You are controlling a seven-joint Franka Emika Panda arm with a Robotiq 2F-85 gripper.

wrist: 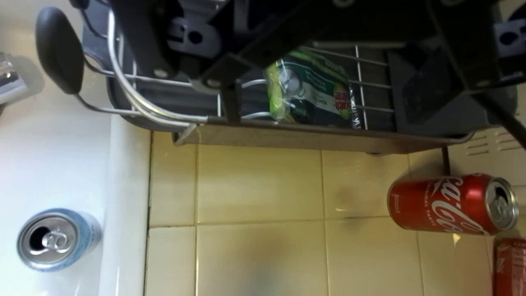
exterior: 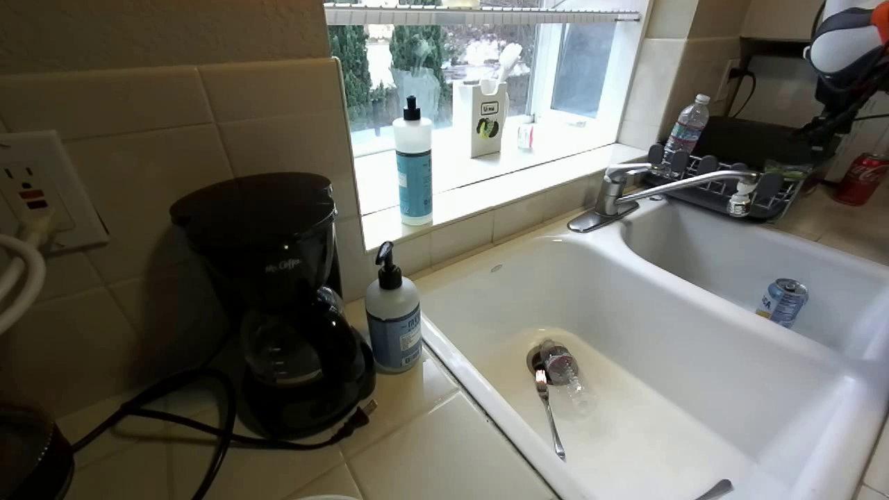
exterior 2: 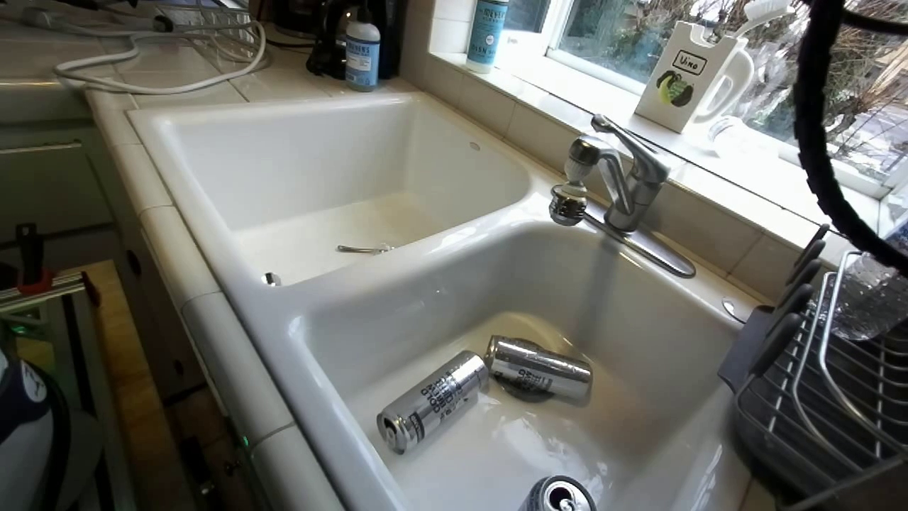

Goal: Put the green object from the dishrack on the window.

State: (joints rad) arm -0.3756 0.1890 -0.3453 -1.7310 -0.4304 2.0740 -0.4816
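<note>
Green packet (wrist: 314, 92) lies roughly lengthwise in the dishrack (wrist: 287, 135).

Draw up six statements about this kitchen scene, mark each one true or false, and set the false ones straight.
1. The green packet lies in the dishrack. True.
2. The jaws are shut on the green packet. False: in the wrist view the jaws stand open.
3. A metal utensil and a clear bottle lie in the same basin of the sink. True.
4. The Coca-Cola can stands in the sink. False: the Coca-Cola can stands on the counter.
5. A pump bottle stands beside the black coffee maker. True.
6. The white jug lies on its side. False: the white jug stands upright on the windowsill.
</note>
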